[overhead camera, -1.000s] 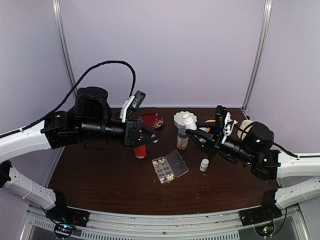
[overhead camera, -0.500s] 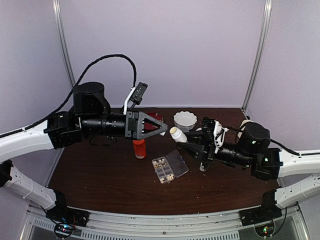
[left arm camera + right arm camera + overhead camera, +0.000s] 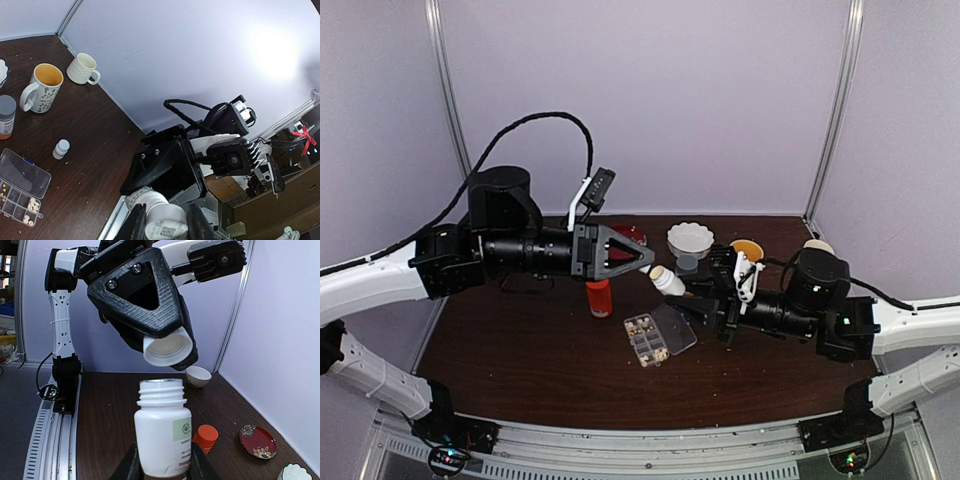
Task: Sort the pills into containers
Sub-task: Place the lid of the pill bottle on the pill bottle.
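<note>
2 claws, both full
My left claw (image 3: pixel 642 258) pinches the cap (image 3: pixel 167 350); my right claw (image 3: pixel 163 459) grips the open bottle (image 3: pixel 161 425).

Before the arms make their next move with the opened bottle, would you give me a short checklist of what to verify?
1. Cap off the white bottle: ok; the cap sits in the left gripper.
2. Right gripper holding the bottle: ok; one finger on each side of its body.
3. Pill box lid open: ok.
4. Bottle mouth aimed into a cell: not ok; it faces the left gripper.
5. Pour path free: not ok; the cap hangs just in front of the mouth.
6. Bottle's contents: cannot tell; its wall is opaque.
</note>
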Controlling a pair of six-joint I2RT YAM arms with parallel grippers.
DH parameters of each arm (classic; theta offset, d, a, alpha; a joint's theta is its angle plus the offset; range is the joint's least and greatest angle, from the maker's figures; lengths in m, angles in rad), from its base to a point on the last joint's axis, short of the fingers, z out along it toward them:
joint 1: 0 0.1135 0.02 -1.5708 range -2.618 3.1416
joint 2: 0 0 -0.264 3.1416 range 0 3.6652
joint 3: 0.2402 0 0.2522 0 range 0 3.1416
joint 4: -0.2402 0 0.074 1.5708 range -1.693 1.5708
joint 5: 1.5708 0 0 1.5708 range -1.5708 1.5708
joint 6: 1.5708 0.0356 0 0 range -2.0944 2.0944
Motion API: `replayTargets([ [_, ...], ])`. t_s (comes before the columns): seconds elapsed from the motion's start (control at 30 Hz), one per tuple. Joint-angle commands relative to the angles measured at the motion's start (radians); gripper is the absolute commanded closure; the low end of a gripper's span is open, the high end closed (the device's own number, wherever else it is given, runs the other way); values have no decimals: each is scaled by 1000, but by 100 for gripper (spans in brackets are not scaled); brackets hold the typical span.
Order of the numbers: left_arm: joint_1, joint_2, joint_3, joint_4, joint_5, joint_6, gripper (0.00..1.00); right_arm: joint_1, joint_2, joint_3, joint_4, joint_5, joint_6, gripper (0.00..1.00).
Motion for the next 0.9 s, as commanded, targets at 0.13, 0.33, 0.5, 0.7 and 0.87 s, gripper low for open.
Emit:
replayTargets([
  [0.13, 5, 5, -6, -16, -14, 8, 96, 7, 0, 38, 22, 7, 4, 100],
  [0.33, 5, 35, 22, -69, -4, 20, 93, 7, 31, 58, 10, 5, 6, 100],
  [0.5, 5, 47, 25, -80, -5, 22, 91, 6, 54, 77, -29, 11, -2, 100],
  [0.7, 6, 55, 26, -62, 7, 15, 87, 8, 82, 108, -95, 39, -20, 100],
  [0.87, 5, 77, 57, -152, -12, 14, 77, 11, 99, 136, -179, 101, -60, 100],
])
